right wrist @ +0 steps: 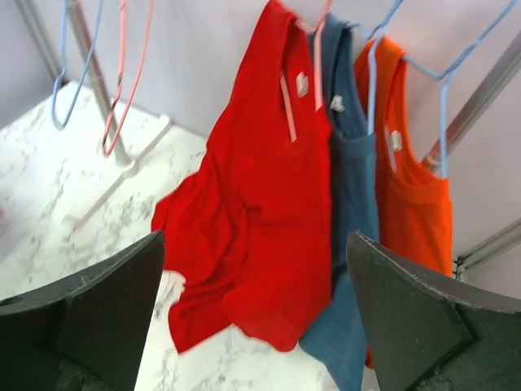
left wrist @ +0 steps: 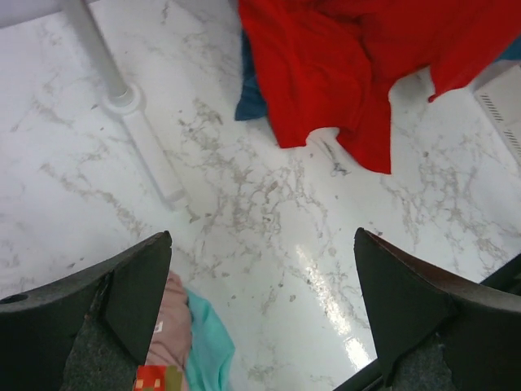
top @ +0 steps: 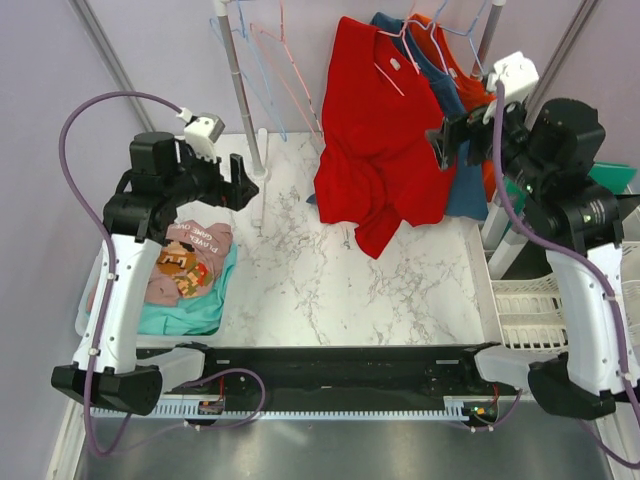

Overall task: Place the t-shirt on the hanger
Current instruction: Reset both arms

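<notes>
The bright red t-shirt (top: 375, 140) hangs from the rack at the back on the pink wire hanger (top: 392, 68). Its lower hem is bunched on the marble table. In the right wrist view the t-shirt (right wrist: 260, 195) fills the middle, with the hanger's wire (right wrist: 287, 114) crossing the collar beside a white label. My right gripper (top: 448, 148) is open and empty, just right of the shirt; its jaws (right wrist: 255, 236) frame the hem. My left gripper (top: 248, 183) is open and empty, over the table left of the shirt. The left wrist view (left wrist: 262, 236) shows the red hem (left wrist: 350, 65) far ahead.
A dark blue shirt (right wrist: 352, 187) and an orange-red shirt (right wrist: 411, 195) on a pale blue hanger (right wrist: 444, 90) hang right of the red one. Spare hangers (top: 275, 70) hang by the rack pole (top: 240, 90). A clothes pile (top: 190, 270) lies at left, a white basket (top: 530, 310) at right.
</notes>
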